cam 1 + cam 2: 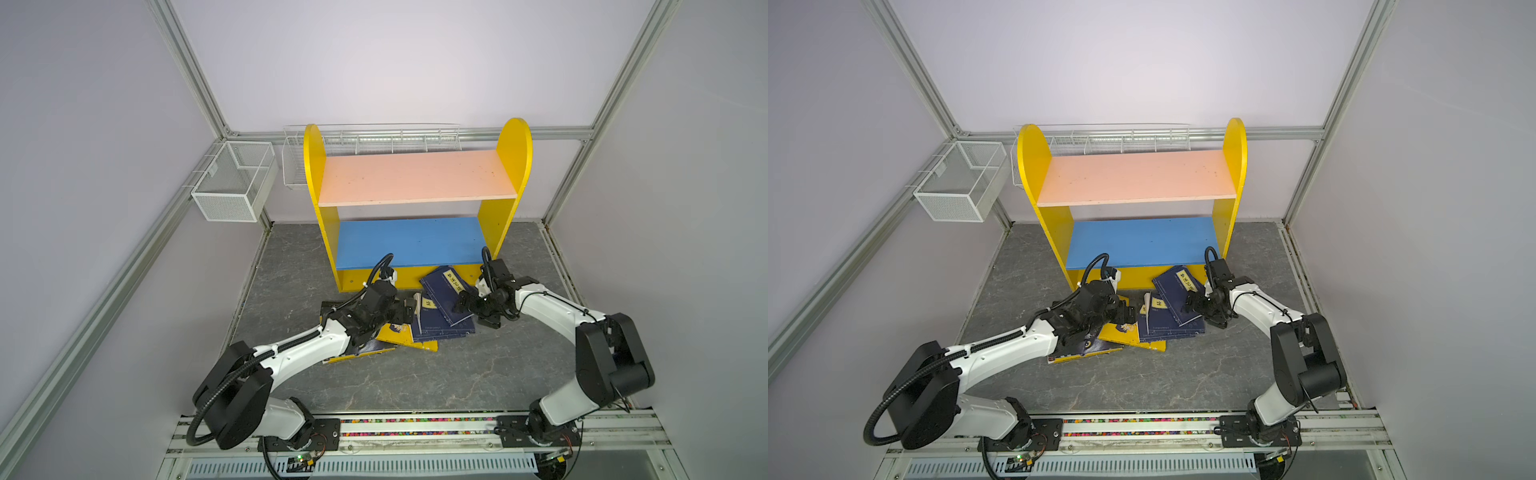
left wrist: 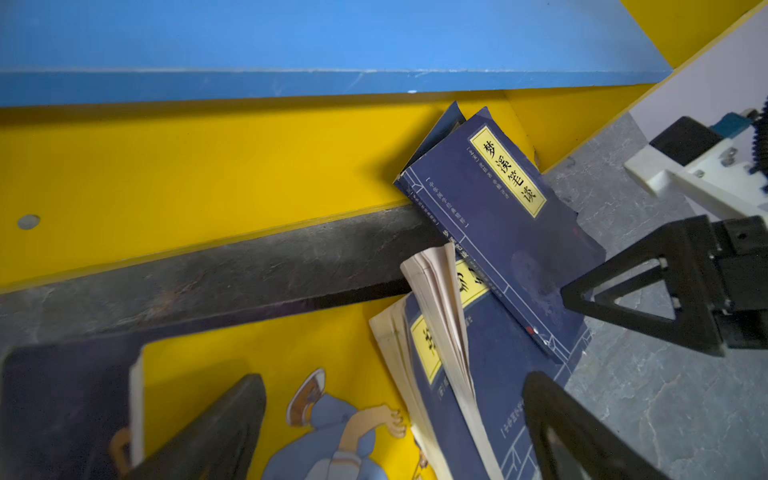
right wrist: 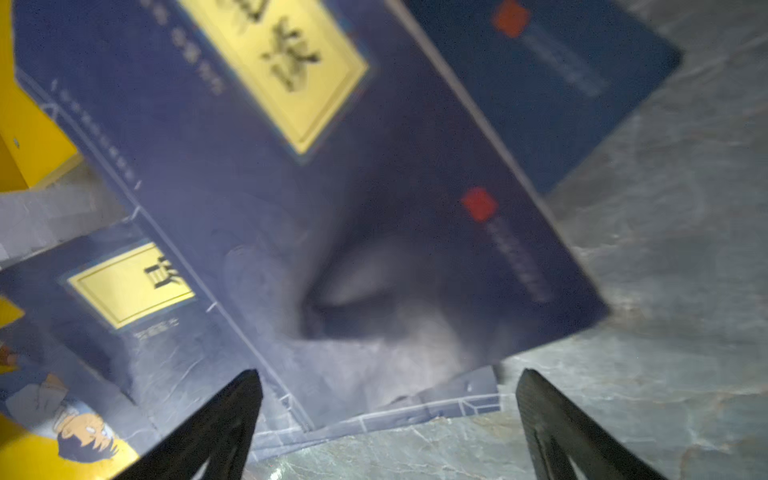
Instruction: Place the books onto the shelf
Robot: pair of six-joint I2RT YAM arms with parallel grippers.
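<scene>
The books lie in a loose pile on the floor before the shelf [image 1: 513, 158] [image 1: 1235, 158]. One navy book [image 1: 446, 291] [image 1: 1177, 291] [image 2: 498, 199] [image 3: 332, 187] with a yellow label leans on the shelf's yellow base. A navy book with fanned pages [image 2: 440, 332] lies beside a yellow cartoon book [image 1: 419, 344] [image 1: 1125, 334] [image 2: 232, 353]. My left gripper [image 1: 405, 311] [image 1: 1129, 311] [image 2: 392, 380] hovers open over the yellow book. At the leaning book's lower corner, my right gripper [image 1: 461, 303] [image 1: 1187, 305] [image 3: 388, 374] is open and holds nothing.
A dark book [image 1: 365, 353] [image 1: 1084, 349] lies under my left arm. The pink board [image 1: 415, 178] and blue board [image 1: 409, 241] face me. A white mesh basket [image 1: 232, 187] hangs on the left wall, and a long wire basket [image 1: 374, 139] sits behind the shelf.
</scene>
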